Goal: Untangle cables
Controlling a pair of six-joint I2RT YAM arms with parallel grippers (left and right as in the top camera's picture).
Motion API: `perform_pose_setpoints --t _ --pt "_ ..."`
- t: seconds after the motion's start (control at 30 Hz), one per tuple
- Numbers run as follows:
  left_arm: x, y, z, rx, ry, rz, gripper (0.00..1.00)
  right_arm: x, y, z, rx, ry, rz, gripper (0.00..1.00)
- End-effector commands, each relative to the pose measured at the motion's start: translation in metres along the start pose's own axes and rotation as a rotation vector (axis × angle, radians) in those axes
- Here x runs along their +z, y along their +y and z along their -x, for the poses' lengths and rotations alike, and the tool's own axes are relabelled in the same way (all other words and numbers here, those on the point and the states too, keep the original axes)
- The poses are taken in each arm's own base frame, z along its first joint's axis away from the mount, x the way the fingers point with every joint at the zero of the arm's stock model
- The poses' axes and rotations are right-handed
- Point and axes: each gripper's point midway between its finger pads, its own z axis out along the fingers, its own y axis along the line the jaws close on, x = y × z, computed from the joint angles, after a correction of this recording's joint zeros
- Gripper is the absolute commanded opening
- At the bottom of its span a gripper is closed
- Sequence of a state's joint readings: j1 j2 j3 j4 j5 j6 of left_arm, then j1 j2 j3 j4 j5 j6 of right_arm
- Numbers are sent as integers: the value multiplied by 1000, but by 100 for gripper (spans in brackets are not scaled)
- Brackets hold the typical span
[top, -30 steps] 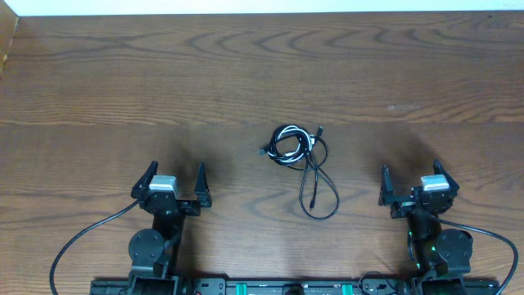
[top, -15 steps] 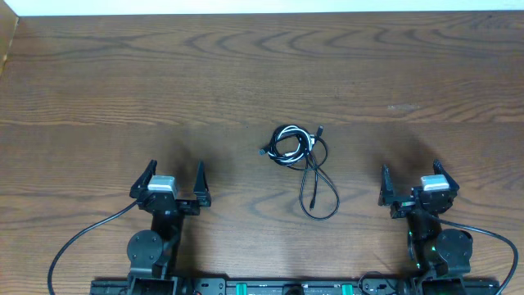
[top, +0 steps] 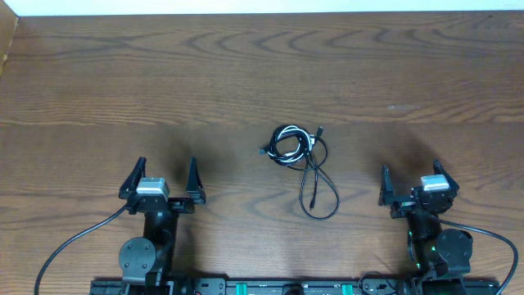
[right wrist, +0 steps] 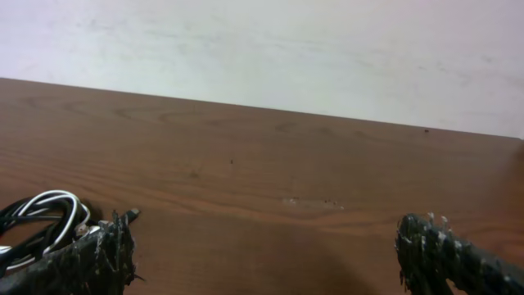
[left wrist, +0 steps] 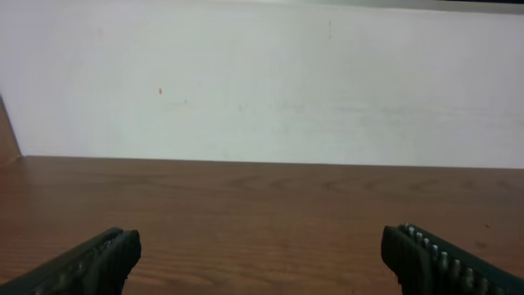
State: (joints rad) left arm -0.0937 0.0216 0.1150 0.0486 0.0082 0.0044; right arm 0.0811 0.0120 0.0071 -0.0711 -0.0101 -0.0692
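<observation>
Tangled cables [top: 300,164] lie about the middle of the table [top: 98,82], midway between its left and right edges and farther from the near edge than either arm. The white cord [top: 286,144] is coiled into the knot at the far end of the bundle. The black cords [top: 320,197] run through that knot, and one trails a long loop toward the near edge.

The left gripper [top: 166,164] and the right gripper [top: 409,170] sit by the near edge, well apart from the bundle on either side. Both have their jaws spread wide and hold nothing.

Likely hazards:
- The cords are thin and lie flat on the wood, so a descending finger may scrape the table or close on nothing.
- A pinch at the knot could catch two cords at once.
- Pulling a single strand may tighten the knot or drag the whole light bundle across the table, unless the other arm pins it.
- The left wrist view shows only bare table and the white wall [left wrist: 262,82], so it gives no guidance for that approach. The right wrist view catches just the edge of the white coil.

Compared with the earlier overhead frame, the left gripper now sits a little closer to the left edge of the table. The right gripper and the cables are unchanged.
</observation>
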Motion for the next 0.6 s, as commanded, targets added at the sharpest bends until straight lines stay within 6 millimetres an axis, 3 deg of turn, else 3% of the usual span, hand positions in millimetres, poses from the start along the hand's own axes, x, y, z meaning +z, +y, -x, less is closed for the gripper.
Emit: perform_pose_setpoints --t 0.0,0.33,0.57 --pt "-2 2 16 12 -33 16 100 0 1 -1 1 0 2 99" --pt "-6 1 34 9 -71 14 100 0 1 -1 1 0 2 99" --pt "-6 1 37 9 -76 13 100 0 1 -1 1 0 2 99"
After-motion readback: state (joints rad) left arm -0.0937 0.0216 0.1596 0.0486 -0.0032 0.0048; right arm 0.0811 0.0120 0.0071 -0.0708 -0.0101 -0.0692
